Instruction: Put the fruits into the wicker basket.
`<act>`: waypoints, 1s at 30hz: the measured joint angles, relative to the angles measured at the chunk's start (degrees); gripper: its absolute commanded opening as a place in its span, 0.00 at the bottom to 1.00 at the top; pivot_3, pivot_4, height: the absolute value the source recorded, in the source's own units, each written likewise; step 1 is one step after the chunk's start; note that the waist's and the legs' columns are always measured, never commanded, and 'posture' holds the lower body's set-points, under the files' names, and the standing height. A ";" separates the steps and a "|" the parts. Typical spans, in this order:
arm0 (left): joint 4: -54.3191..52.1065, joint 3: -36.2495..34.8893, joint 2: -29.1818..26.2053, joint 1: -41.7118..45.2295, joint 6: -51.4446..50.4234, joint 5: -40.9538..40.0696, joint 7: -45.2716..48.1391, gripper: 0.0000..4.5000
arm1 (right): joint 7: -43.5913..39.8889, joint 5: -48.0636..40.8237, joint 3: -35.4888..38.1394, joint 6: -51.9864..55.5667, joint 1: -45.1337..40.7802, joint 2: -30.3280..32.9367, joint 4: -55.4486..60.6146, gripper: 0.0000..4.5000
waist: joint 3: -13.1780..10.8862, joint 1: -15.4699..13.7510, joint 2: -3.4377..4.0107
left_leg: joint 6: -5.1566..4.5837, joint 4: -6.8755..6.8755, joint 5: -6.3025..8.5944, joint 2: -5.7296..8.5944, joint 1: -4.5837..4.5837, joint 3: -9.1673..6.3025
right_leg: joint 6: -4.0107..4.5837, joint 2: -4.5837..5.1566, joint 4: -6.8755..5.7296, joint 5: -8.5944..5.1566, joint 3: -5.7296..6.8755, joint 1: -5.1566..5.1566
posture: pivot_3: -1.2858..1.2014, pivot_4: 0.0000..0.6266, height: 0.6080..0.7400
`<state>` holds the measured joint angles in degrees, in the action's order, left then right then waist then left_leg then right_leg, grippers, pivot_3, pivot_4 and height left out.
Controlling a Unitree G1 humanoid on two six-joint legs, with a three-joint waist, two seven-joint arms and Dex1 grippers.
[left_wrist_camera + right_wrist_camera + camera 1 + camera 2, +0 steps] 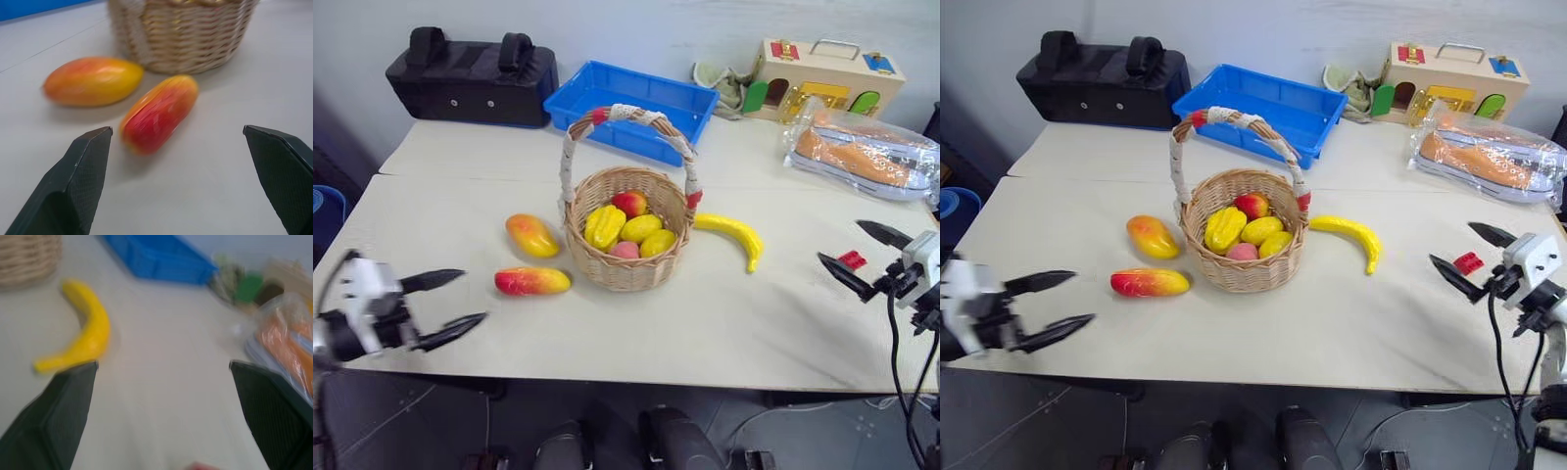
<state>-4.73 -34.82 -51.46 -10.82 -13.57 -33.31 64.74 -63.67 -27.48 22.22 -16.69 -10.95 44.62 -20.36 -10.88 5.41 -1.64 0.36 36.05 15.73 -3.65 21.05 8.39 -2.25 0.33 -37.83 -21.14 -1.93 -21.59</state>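
Observation:
The wicker basket [626,257] stands mid-table with several small fruits inside. Left of it lie two mangoes: one [531,235] close to the basket, another [532,281] nearer the front edge. A yellow banana [732,235] lies just right of the basket. My left gripper [448,305] hovers open at the table's front left corner, pointing toward the nearer mango [159,111] and holding nothing. At the right edge my right gripper [862,255] is open and empty, well right of the banana [87,337].
A small red brick [851,259] lies between the right fingers on the table. At the back stand a blue tray [631,106], a black bag [472,75], a wooden toy box [825,78] and a plastic-wrapped package [864,152].

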 measured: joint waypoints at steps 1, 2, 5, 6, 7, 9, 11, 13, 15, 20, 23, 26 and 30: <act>2.07 -1.53 -0.73 -0.45 0.53 0.26 0.52 1.00 | -0.70 -1.65 -1.46 2.36 2.62 -0.51 5.60 0.99 | 0.00 -0.18 0.00 | 0.02 0.00 0.04 -0.01 0.02 -0.01 | 0.00 0.01 0.01 0.00 0.03 0.00 | 0.52 0.24 1.00; 4.07 -2.65 -1.26 -0.72 1.35 0.70 1.05 1.00 | -1.77 -3.09 -3.06 4.70 5.14 -0.58 10.72 0.99 | 0.00 -0.43 0.00 | -0.01 -0.01 0.05 0.00 0.03 -0.01 | 0.00 0.04 0.02 -0.01 0.04 -0.03 | 0.52 0.24 1.00; 13.94 -6.31 -3.84 -0.69 4.53 2.93 1.49 1.00 | -6.29 -6.46 -9.70 8.72 9.69 -2.46 23.56 0.99 | 0.02 -0.63 -0.11 | -0.28 -0.02 0.23 -0.02 0.03 -0.06 | 0.02 0.06 0.00 -0.02 0.14 -0.04 | 0.52 0.24 1.00; 16.98 -7.47 -4.77 -0.50 5.19 3.53 1.47 1.00 | -7.07 -6.98 -11.64 9.28 10.06 -3.54 26.03 0.99 | 0.04 -0.58 -0.16 | -0.27 0.00 0.25 -0.03 0.02 -0.06 | 0.03 0.07 -0.01 -0.02 0.18 -0.04 | 0.52 0.24 1.00; 21.19 -8.28 -6.40 -0.11 6.57 4.34 1.76 1.00 | -7.29 -7.05 -13.74 9.60 10.09 -4.94 28.05 0.99 | 0.05 -0.58 -0.18 | -0.32 0.01 0.25 -0.01 0.02 -0.04 | 0.04 0.16 -0.03 -0.01 0.22 -0.03 | 0.52 0.24 1.00; 28.15 -9.52 -8.68 0.74 8.76 5.45 2.52 1.00 | -7.24 -6.38 -16.00 9.32 9.79 -6.76 30.08 0.99 | 0.05 -0.62 -0.18 | -0.37 0.02 0.28 0.03 0.02 -0.01 | 0.04 0.28 -0.01 -0.01 0.28 -0.04 | 0.52 0.24 1.00; 34.28 -9.62 -10.26 1.83 10.73 6.52 3.46 1.00 | -6.68 -5.26 -17.56 9.03 9.15 -8.32 31.46 0.99 | 0.06 -0.63 -0.19 | -0.28 0.01 0.35 0.04 0.04 0.00 | 0.07 0.36 0.00 -0.03 0.38 -0.06 | 0.52 0.24 1.00; 37.23 -8.92 -10.39 2.98 11.81 6.68 5.62 1.00 | -5.96 -4.30 -18.26 8.80 8.90 -9.25 31.90 0.99 | 0.08 -0.96 -0.23 | -0.21 0.01 0.39 0.04 0.10 -0.02 | 0.17 0.50 0.01 -0.09 0.63 -0.07 | 0.52 0.24 1.00; 36.96 -6.66 -10.38 4.75 11.64 6.63 7.95 1.00 | -5.32 -3.91 -18.32 8.88 9.04 -9.28 32.14 0.99 | 0.13 -1.28 -0.31 | -0.08 0.00 0.42 0.00 0.16 -0.03 | 0.29 0.68 0.00 -0.15 0.98 -0.09 | 0.52 0.24 1.00; 26.26 5.81 -9.00 16.58 8.46 6.20 11.52 1.00 | -3.45 -4.22 -17.21 10.67 9.09 -9.15 33.90 0.99 | 0.14 -2.56 -0.32 | -0.05 -0.02 0.28 -0.03 0.26 0.03 | 0.40 1.18 -0.08 -0.21 1.84 0.03 | 0.52 0.24 1.00; 22.52 16.75 -6.58 27.87 7.41 8.73 11.93 1.00 | -3.16 -4.66 -17.20 12.31 9.21 -8.85 33.98 0.99 | 0.14 -2.88 -0.32 | -0.43 0.02 0.06 -0.01 0.26 0.08 | 0.37 1.16 -0.12 -0.20 1.85 0.08 | 0.52 0.24 1.00; 22.72 26.02 -4.21 36.46 6.27 12.67 12.98 1.00 | -2.86 -4.75 -17.26 13.48 8.99 -8.86 34.29 0.99 | 0.14 -2.63 -0.32 | -0.36 0.03 0.03 -0.03 0.27 0.20 | 0.33 1.08 -0.15 -0.20 1.80 0.01 | 0.52 0.24 1.00; 26.62 34.03 -1.32 44.60 4.31 17.55 14.11 1.00 | -2.13 -4.69 -17.20 14.37 8.94 -8.93 34.56 0.99 | 0.14 -2.01 -0.32 | -0.01 0.05 -0.17 -0.08 0.27 0.26 | 0.24 1.00 -0.25 -0.25 1.75 -0.07 | 0.52 0.24 1.00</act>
<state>21.89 -0.79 -52.79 33.77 -9.25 -15.76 78.85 -65.80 -32.17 5.02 -2.32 -2.00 35.70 14.20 -10.73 3.39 -1.96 0.35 36.10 15.55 -3.73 21.32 8.66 -2.01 1.33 -38.08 -21.39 -0.18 -21.65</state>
